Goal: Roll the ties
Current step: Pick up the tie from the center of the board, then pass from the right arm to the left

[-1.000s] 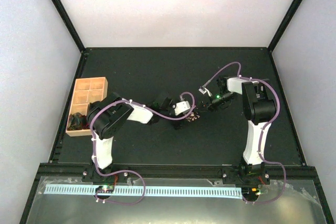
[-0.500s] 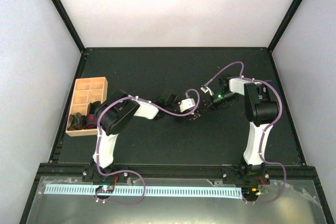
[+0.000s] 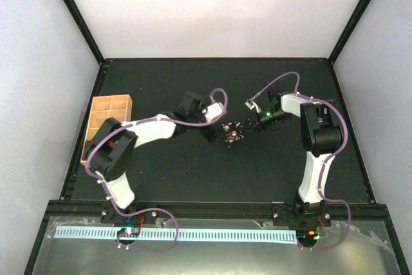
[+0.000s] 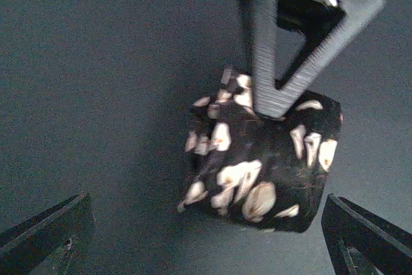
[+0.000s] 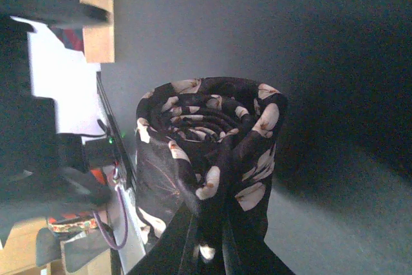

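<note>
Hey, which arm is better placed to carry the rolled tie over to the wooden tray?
Left, probably. The left gripper is open, to the left of the rolled tie, and that arm stands nearer the tray; the right gripper is shut on the roll, farther away.

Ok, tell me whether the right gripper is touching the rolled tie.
Touching. The right wrist view shows the right gripper pinched on the rolled tie; the left wrist view shows its finger pressed against it.
</note>
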